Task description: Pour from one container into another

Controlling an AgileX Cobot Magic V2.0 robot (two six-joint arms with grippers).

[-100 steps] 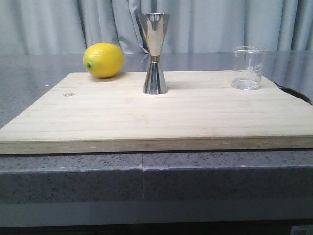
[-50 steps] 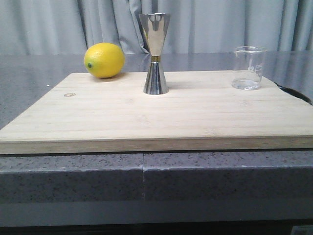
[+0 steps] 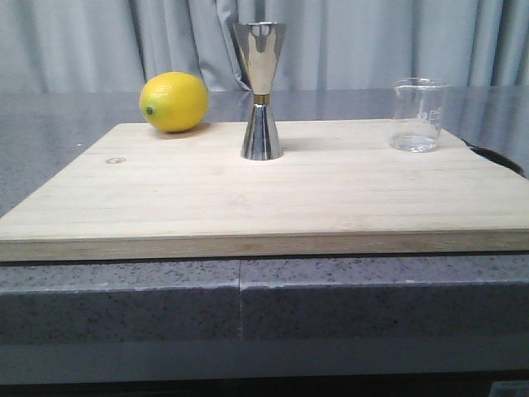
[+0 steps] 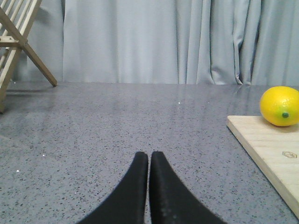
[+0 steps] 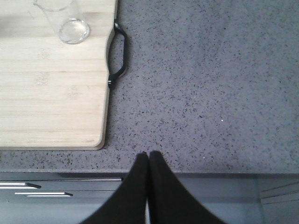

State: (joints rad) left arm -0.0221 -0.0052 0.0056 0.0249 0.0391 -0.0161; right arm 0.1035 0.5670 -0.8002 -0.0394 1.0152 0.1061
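Pale bamboo makes up the cutting board (image 3: 273, 194) that covers part of a speckled grey counter (image 3: 50, 141). On the board's far half, near its middle, the steel jigger (image 3: 262, 91) stands upright, hourglass-shaped with a thin gold band at its waist. The clear glass beaker (image 3: 418, 114) stands upright towards the board's far right corner, well apart from the jigger, near the board's black handle (image 5: 119, 56). A yellow lemon (image 3: 173, 101) rests at the far left corner. Grey curtains (image 3: 372, 41) hang behind. The left gripper (image 4: 149, 158) sits above bare counter left of the board, fingers pressed together, holding nothing. The right gripper (image 5: 148, 157) is above the counter's front edge, right of the board, fingers likewise together and empty.
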